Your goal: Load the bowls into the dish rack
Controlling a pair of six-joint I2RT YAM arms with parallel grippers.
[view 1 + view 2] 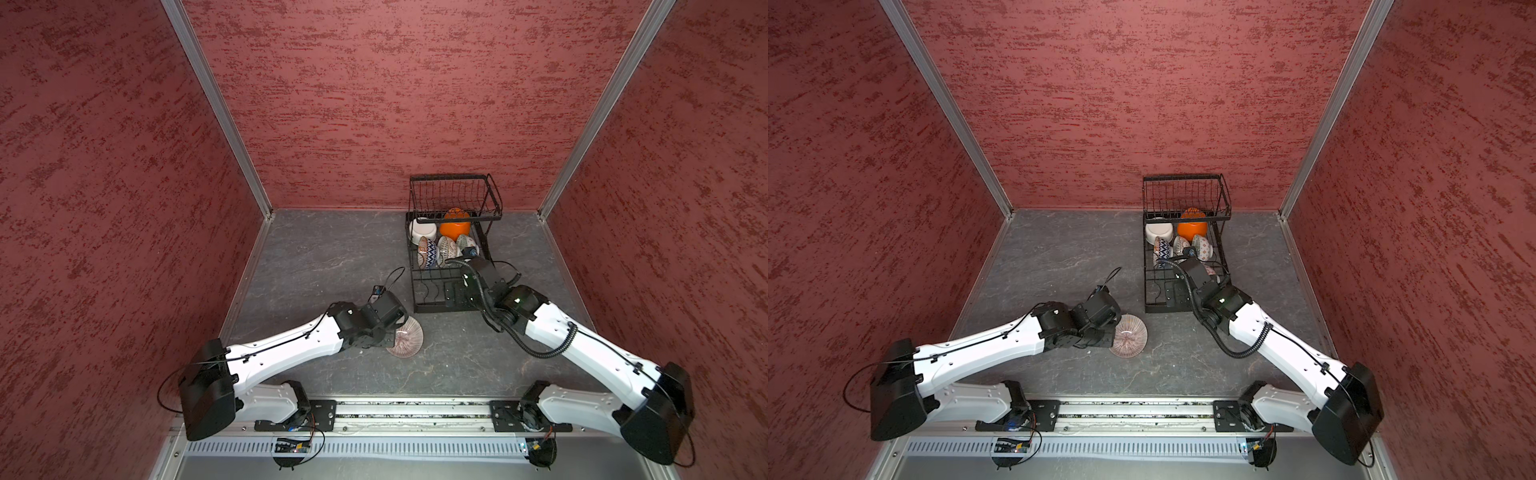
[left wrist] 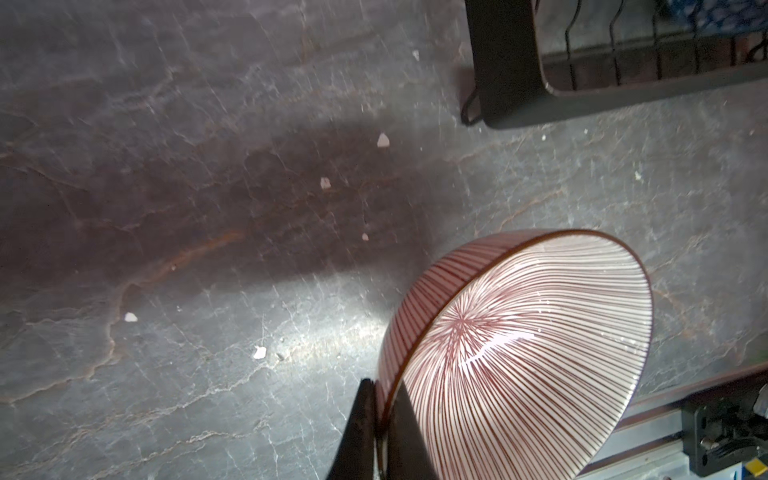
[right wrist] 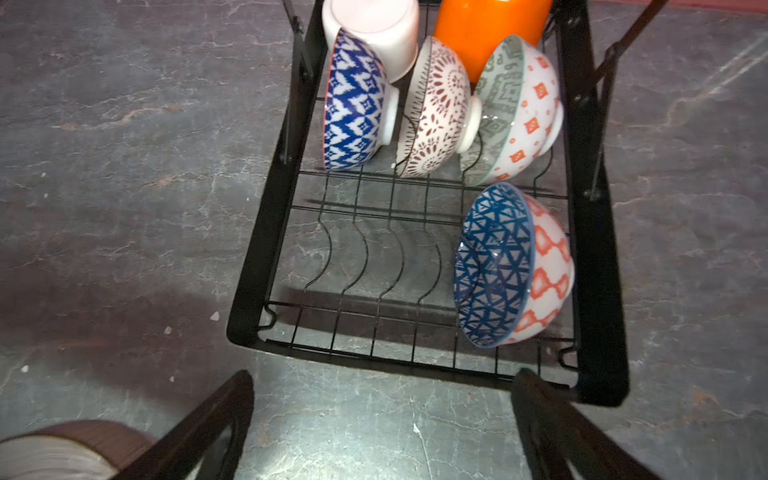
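Nearest the robot, the left gripper (image 2: 382, 384) is clamped on the rim of the red-and-white striped ceramic bowl (image 2: 519, 340). The bowl tilts over the grey stone-patterned tabletop (image 1: 316, 257); I cannot tell whether it touches the surface. It is the only bowl outside the black wire dish rack (image 1: 412, 270), which lies just beyond it and to its right, with its long axis running away from the robot. The right gripper (image 3: 384, 374) hovers at the rack's near end, jaws wide apart and empty. The bare wavy wire dividers (image 3: 374, 257) at the near left look the likeliest destination, and the right arm is closer to them. Beside them stands a blue-triangle-and-orange patterned bowl (image 3: 498, 266). Further back are three patterned bowls (image 3: 436, 108), then a plain white bowl (image 3: 382, 33) and a plain orange bowl (image 3: 486, 33).
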